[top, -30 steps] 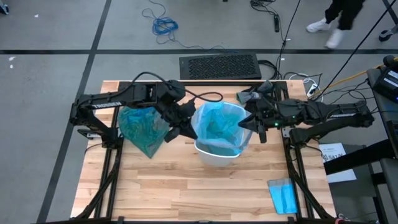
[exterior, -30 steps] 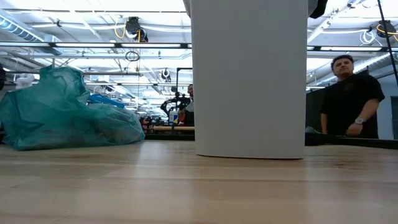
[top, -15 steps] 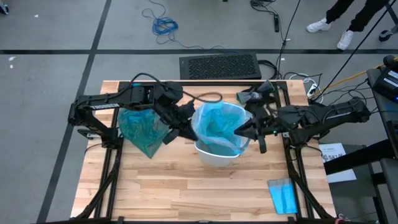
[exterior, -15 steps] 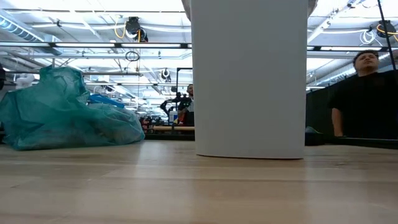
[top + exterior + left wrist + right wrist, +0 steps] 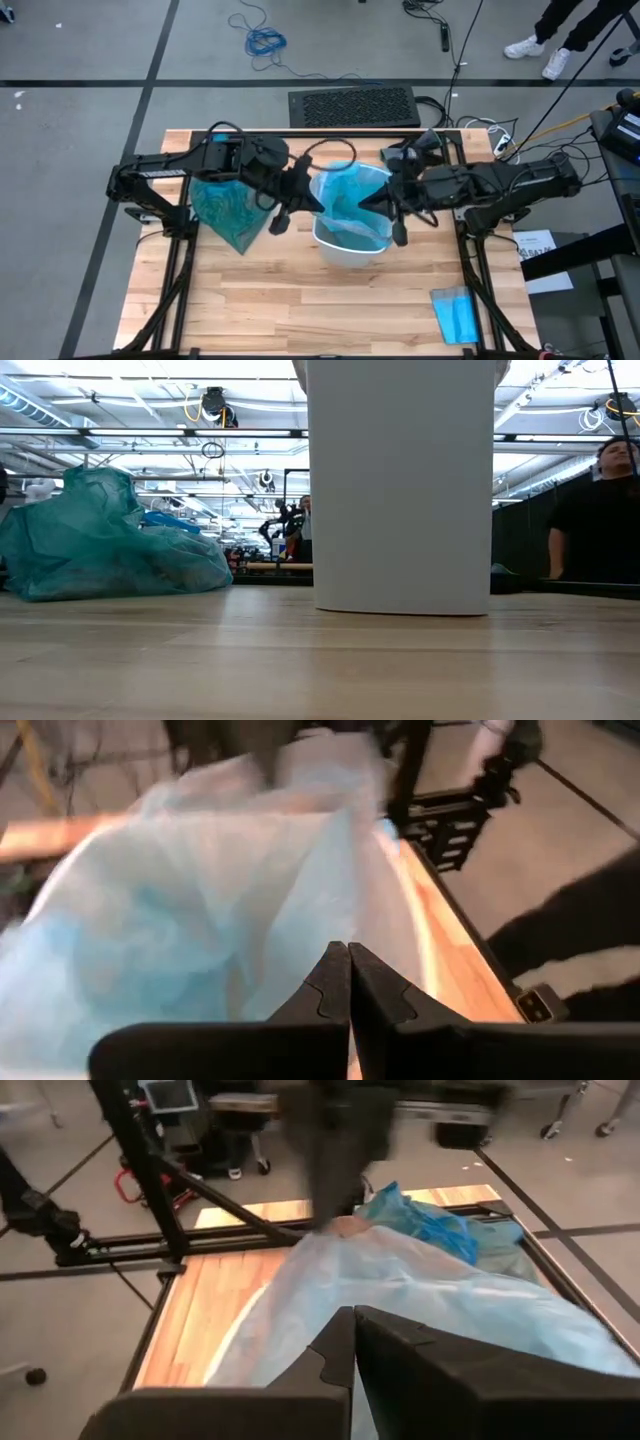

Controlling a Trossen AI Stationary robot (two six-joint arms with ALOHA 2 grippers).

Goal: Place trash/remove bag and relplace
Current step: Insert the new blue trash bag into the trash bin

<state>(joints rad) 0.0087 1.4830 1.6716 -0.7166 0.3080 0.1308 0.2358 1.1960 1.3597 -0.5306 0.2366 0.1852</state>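
I've got both tools at the white bin: left tool (image 5: 312, 199) pinched together on the near-left edge of the pale blue liner (image 5: 350, 200), right tool (image 5: 372, 203) pinched on its right edge. Step in hand looks like seating the fresh liner. I'd pull both edges outward evenly and fold them over the bin (image 5: 400, 485) rim without tearing. The full teal-green bag (image 5: 228, 205) sits on the desk (image 5: 300, 310) left of the bin. The low view hides both tools; wrist views show fingers (image 5: 345, 985) together.
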